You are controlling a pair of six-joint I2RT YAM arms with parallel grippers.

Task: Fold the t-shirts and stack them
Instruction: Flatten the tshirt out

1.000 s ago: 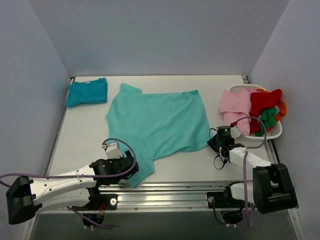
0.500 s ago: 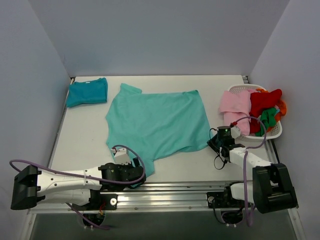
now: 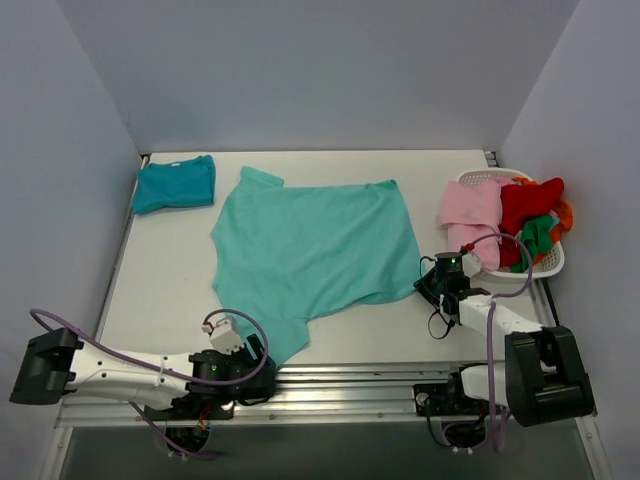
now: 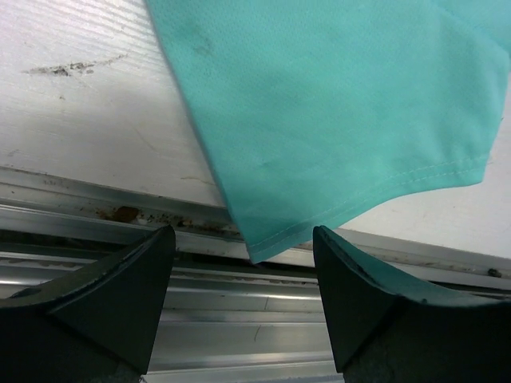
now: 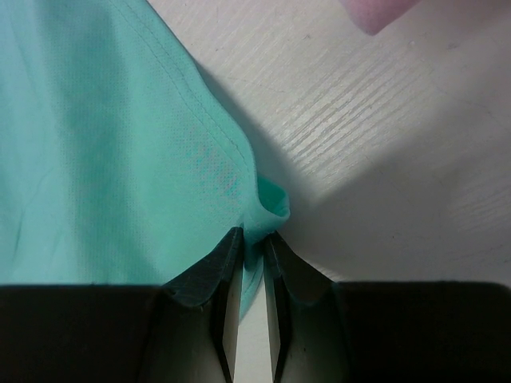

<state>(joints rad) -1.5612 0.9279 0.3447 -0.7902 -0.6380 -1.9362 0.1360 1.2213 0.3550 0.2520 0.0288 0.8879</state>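
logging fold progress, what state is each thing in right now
turquoise t-shirt: spread flat, unfolded
teal t-shirt: folded, lying apart at far left
laundry basket: piled full of clothes
left gripper: open, astride the turquoise t-shirt's near corner, not gripping
right gripper: shut on the turquoise t-shirt's hem

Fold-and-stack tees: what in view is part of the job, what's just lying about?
Job: turquoise tee, spread out; teal tee, folded, far left; right pincer, shut on turquoise tee's edge; left pincer, open at its near corner.
Lying about: basket; in it, pink garment, red garment, green garment.
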